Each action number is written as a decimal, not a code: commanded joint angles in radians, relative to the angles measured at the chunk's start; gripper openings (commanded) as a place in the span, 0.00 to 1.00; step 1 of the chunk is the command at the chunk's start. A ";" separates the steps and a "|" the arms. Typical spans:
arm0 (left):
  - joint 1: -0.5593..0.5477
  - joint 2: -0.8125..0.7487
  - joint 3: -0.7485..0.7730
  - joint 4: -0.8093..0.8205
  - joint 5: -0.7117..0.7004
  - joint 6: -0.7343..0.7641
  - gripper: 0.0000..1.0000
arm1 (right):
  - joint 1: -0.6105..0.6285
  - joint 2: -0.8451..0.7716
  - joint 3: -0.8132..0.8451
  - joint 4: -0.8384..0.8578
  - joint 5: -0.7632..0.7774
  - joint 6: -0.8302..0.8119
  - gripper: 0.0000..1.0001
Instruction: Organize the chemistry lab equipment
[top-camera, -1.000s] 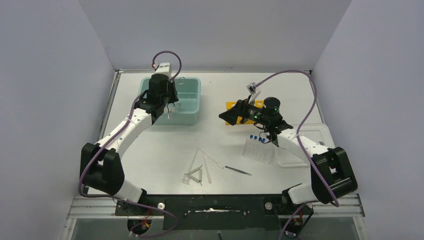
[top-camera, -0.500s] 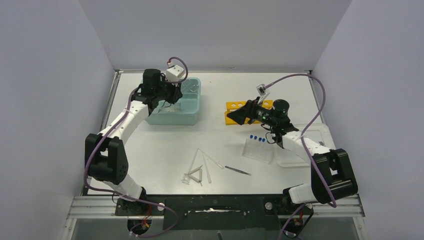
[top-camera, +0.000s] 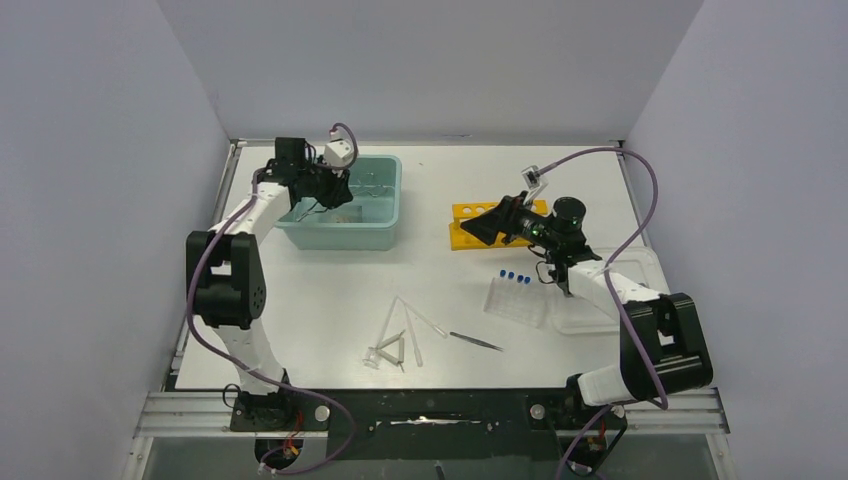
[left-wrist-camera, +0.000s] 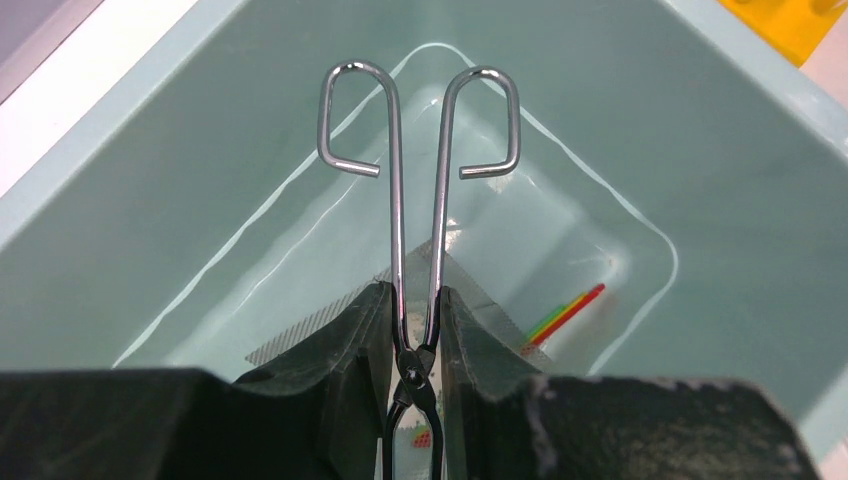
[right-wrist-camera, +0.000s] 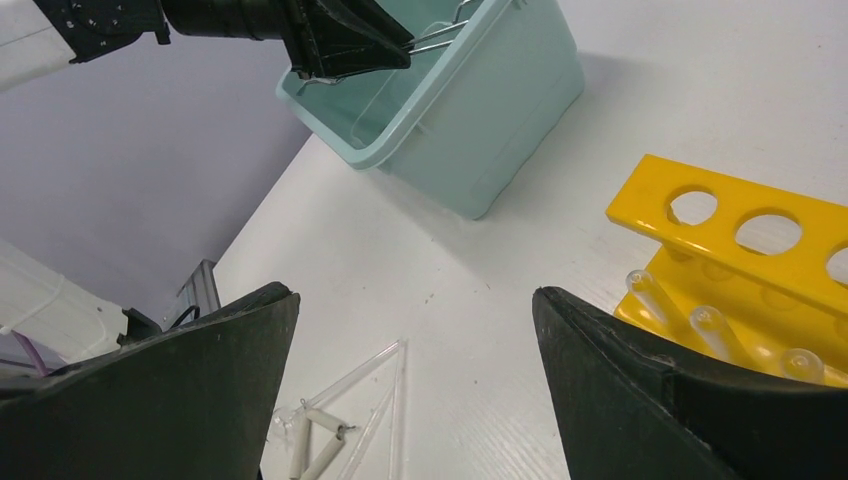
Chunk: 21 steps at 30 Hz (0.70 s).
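A: What has changed in the last second?

B: The left arm has moved down at 11 o'clock. It has brought the left gripper (left-wrist-camera: 415, 300) down from above the teal plastic tub (top-camera: 392, 222) and into it. The tub sits at 11 o'clock on the white bench (top-camera: 330, 300). The jaws are almost closed, pinching the metal scissor-like forceps (left-wrist-camera: 418, 190) around the pivot. The loop handles point at the tub's far corner.

A: What does that mean for the tidying?

B: I judge the forceps are about to be dropped in, but they are not yet let go.

A: And the other arm?

B: The right gripper (right-wrist-camera: 415, 295) has drifted slightly toward 3 o'clock. Its jaws are spread wide and hold nothing, beside the yellow plastic tube rack (right-wrist-camera: 735, 235) at 1 o'clock. Left out on the bench are:
- the blue-capped tubes (top-camera: 515, 277) at 3 o'clock
- the thin metal tweezers (top-camera: 476, 341) at 5 o'clock
- the clear plastic droppers (top-camera: 400, 338) at 6 o'clock

A: Anything you cannot make out?

B: The forceps' tips are hidden behind the jaws, and I cannot tell whether the forceps touch the tub floor. Something flat lies beneath them, with a mesh edge and a red, yellow and green stripe, and I cannot identify it. The right arm covers part of the translucent white lid (top-camera: 580, 315) at 4 o'clock.
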 joint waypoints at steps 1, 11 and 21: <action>-0.008 0.091 0.151 -0.116 0.044 0.101 0.00 | -0.010 0.020 0.020 0.064 -0.020 -0.003 0.91; -0.019 0.212 0.253 -0.194 0.018 0.139 0.00 | -0.024 -0.016 0.023 -0.004 0.005 -0.053 0.91; -0.030 0.343 0.389 -0.462 -0.029 0.211 0.06 | -0.034 -0.014 0.030 -0.028 0.009 -0.063 0.91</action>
